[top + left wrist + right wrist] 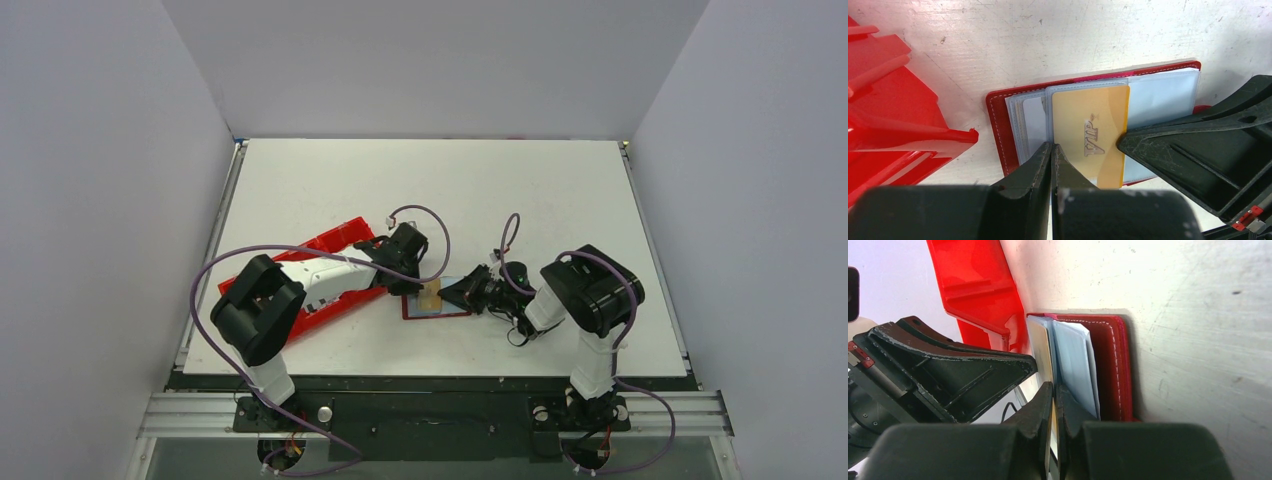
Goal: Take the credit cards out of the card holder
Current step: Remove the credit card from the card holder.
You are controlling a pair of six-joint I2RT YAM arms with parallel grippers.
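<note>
The card holder (450, 311) lies open on the table between both arms, its dark-red cover (998, 125) framing grey-blue pockets. A gold credit card (1090, 125) marked VIP lies on those pockets. My left gripper (1053, 147) is shut, its tips pinching the pocket at the card's left edge. My right gripper (1054, 386) is shut on the credit card (1040, 350), whose thin gold edge shows between the jaws. One of the right fingers (1198, 150) meets the card's right edge.
A bright-red plastic tray (335, 240) sits just left of the holder, under the left arm; its wall (893, 115) is close to the holder's left edge, and it stands behind the holder (973, 285) in the right wrist view. White table (560, 200) stretches beyond.
</note>
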